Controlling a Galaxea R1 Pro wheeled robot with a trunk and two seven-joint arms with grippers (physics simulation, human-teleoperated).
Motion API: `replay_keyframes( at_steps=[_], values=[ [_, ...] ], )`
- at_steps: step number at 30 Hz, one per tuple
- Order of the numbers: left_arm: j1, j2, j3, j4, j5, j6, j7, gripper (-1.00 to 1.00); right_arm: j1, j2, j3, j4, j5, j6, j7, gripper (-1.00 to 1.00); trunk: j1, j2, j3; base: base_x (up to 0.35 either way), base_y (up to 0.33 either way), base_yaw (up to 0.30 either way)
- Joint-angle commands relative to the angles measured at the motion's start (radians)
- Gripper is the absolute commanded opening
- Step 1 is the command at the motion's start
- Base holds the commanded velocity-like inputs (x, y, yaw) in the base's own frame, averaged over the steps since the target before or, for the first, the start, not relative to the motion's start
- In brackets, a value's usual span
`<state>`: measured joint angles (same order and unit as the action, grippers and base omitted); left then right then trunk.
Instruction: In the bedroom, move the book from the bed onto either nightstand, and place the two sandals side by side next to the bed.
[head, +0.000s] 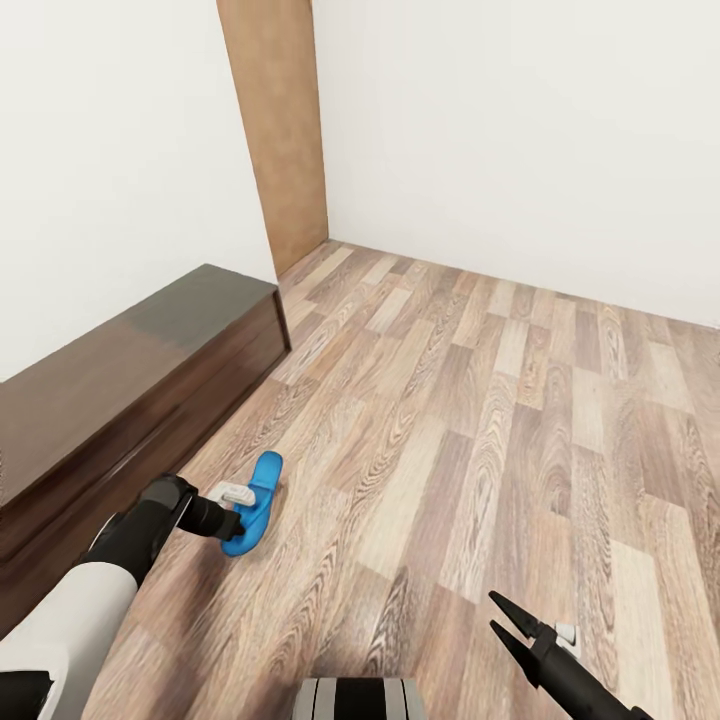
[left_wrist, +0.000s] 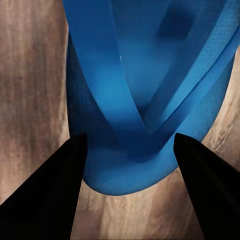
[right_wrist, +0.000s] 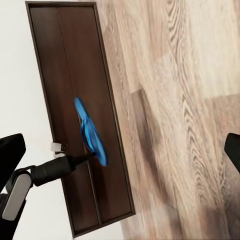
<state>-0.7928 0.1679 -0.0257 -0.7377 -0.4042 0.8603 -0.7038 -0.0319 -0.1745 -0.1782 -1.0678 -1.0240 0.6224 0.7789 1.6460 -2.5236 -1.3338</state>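
Observation:
One bright-blue sandal (head: 262, 485) hangs tilted just above the wood floor in front of the bench, toe end toward my left gripper (head: 235, 522). In the left wrist view the two black fingers (left_wrist: 55, 190) pinch the sandal (left_wrist: 130, 100) across its toe end, straps facing the camera. The right wrist view shows the sandal (right_wrist: 89, 131) edge-on, raised against the bench. My right gripper (head: 497, 615) hovers open over the floor at the lower right, holding nothing. The book, bed and nightstand are out of view.
A long low dark-brown bench (head: 120, 400) runs along the white wall on the left. A tan wooden door panel (head: 280, 130) stands in the far corner. Wood-plank floor (head: 500, 400) stretches ahead and to the right.

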Motion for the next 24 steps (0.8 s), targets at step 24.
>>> replay_keyframes(
  at_steps=[24],
  values=[
    [0.106,0.032,0.005,0.030,0.026,-0.018,-0.096,-1.00,0.000,0.002,0.006,0.000,0.001,0.005,-0.010,1.00,-0.011,0.005,0.092,0.000,0.000,0.000]
  ],
)
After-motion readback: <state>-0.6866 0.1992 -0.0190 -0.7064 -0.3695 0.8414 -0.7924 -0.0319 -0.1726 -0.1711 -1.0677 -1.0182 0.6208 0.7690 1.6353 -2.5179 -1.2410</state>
